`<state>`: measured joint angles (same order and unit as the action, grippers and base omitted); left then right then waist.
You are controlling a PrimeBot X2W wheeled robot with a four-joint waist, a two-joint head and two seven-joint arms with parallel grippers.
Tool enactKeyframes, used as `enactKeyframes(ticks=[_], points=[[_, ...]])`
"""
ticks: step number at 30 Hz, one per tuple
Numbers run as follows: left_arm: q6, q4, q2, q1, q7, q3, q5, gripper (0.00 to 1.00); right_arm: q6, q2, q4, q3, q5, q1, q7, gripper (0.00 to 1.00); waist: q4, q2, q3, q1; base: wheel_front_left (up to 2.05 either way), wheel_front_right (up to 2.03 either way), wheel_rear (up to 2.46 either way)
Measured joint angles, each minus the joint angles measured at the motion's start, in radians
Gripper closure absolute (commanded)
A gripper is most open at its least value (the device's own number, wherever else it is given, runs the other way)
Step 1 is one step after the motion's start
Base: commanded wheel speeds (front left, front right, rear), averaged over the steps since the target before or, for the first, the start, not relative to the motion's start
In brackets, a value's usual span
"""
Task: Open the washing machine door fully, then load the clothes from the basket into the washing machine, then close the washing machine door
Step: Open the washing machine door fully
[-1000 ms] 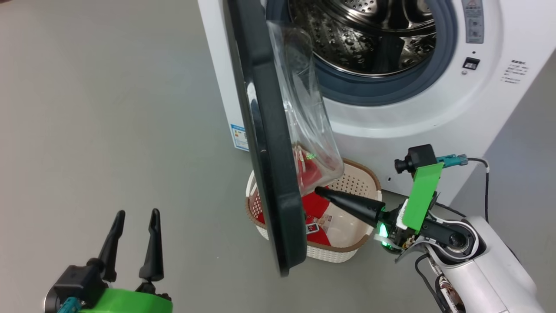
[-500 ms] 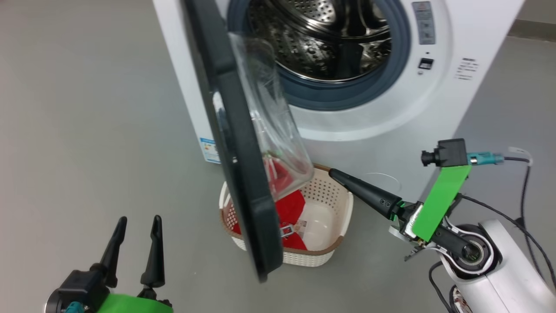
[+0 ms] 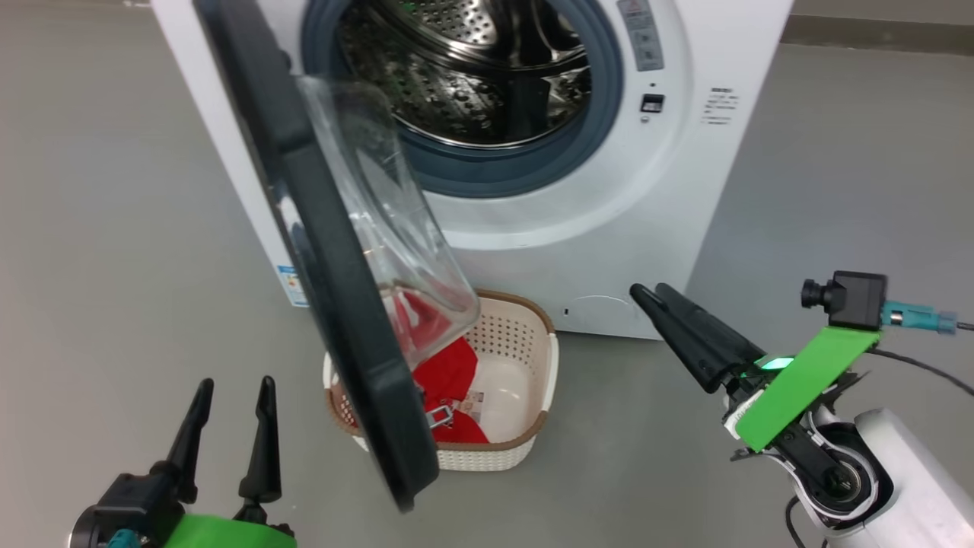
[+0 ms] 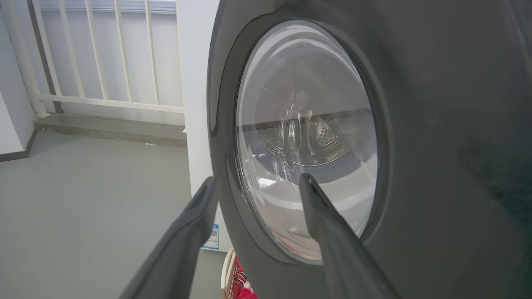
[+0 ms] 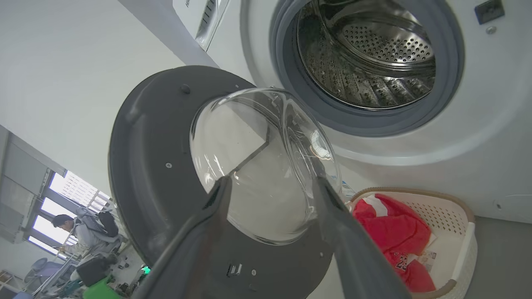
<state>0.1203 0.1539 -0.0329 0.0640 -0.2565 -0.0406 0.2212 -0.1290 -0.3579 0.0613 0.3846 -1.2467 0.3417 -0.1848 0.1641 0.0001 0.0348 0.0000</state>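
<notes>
The washing machine (image 3: 578, 251) stands open, its door (image 3: 335, 320) swung out over the basket (image 3: 487, 459), where the clothes (image 3: 449, 373) lie. The right gripper (image 3: 648, 289), fingers spread wide and empty (clearest from its own wrist), points at the machine's front, right of the basket and apart from it. The left gripper (image 3: 236, 383), also wide, hangs left of the door. The machine's blue label (image 3: 288, 283) is unreadable.

I see the washing machine door (image 3: 335, 304) standing open, edge-on; red clothes (image 3: 449, 373) lie in the cream basket (image 3: 533, 335), on the floor (image 3: 114, 228) before the white washing machine (image 3: 662, 198).
</notes>
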Motion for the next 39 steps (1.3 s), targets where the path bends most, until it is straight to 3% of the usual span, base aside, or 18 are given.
enactKeyframes(ticks=[14, 20, 39], points=[[0.0, -0.014, 0.0, -0.016, 0.0, 0.011, 0.0, 0.0, 0.0, -0.089, 0.056, 0.072, 0.214, -0.002, 0.381, 0.0, -0.071, 0.0, 0.025, 0.0, 0.0, 0.0, 0.0], [0.007, -0.026, 0.0, -0.019, 0.0, 0.011, 0.002, 0.0, 0.0, -0.093, 0.111, 0.046, 0.298, -0.051, 0.43, 0.0, -0.08, 0.0, 0.029, 0.0, 0.0, 0.0, 0.0], [0.006, -0.041, -0.001, -0.02, 0.0, 0.02, 0.012, 0.0, 0.0, 0.107, 0.124, -0.29, 0.781, -0.222, 0.435, 0.0, -0.084, 0.0, 0.022, 0.0, 0.0, 0.0, 0.0]])
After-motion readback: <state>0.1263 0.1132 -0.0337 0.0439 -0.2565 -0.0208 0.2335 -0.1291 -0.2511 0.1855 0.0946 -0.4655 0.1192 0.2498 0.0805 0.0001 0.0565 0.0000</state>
